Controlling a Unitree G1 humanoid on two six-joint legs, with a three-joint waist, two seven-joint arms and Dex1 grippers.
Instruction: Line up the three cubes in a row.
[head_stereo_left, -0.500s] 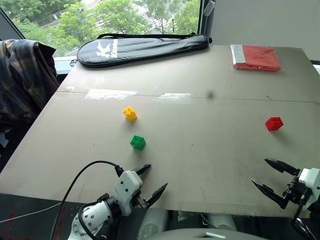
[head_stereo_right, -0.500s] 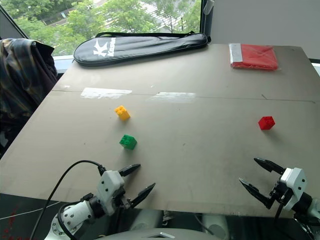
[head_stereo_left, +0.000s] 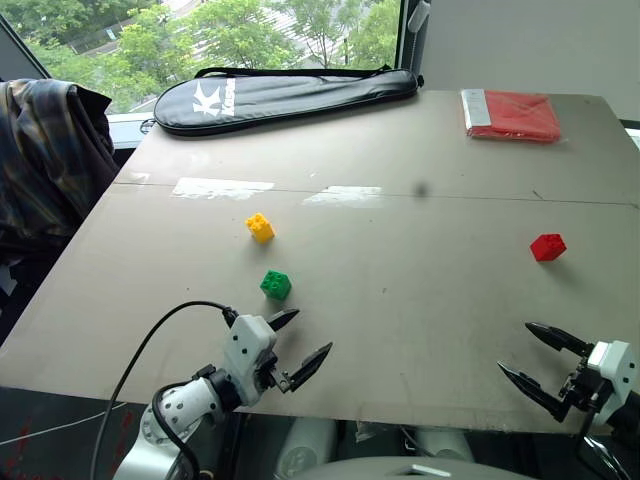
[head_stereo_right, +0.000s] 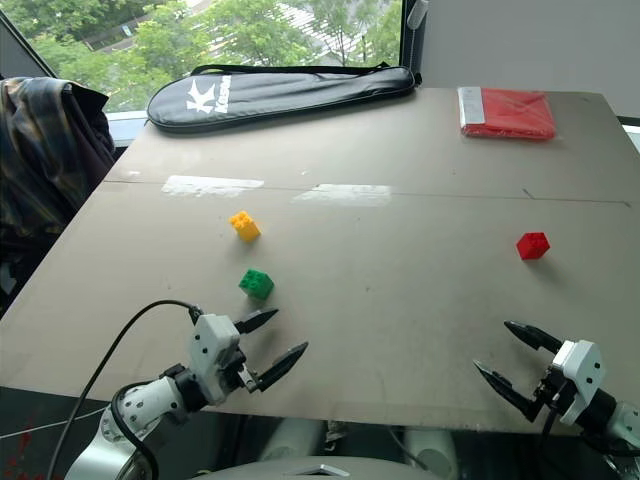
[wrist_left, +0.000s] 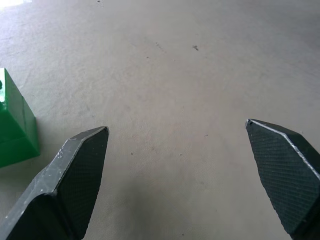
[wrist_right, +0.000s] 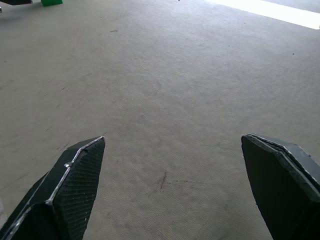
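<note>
Three studded cubes lie apart on the brown table (head_stereo_left: 400, 300). The yellow cube (head_stereo_left: 260, 228) is left of centre, and the green cube (head_stereo_left: 276, 285) sits just in front of it. Far off to the right is the red cube (head_stereo_left: 548, 246). My left gripper (head_stereo_left: 312, 332) hovers open near the table's front edge, a short way in front of the green cube and empty. In the left wrist view the green cube (wrist_left: 12, 125) lies just outside one finger of the left gripper (wrist_left: 175, 127). My right gripper (head_stereo_left: 514, 346) is open and empty at the front right, well short of the red cube.
A black racket bag (head_stereo_left: 285, 95) lies along the far edge. A flat red folded packet (head_stereo_left: 512, 113) sits at the far right corner. A plaid garment (head_stereo_left: 45, 150) hangs beside the table's left side. Two pale tape strips (head_stereo_left: 222, 187) cross the table's middle seam.
My left gripper has moved forward over the table edge, closer to the green cube. The right gripper has barely shifted. The cubes have not moved.
</note>
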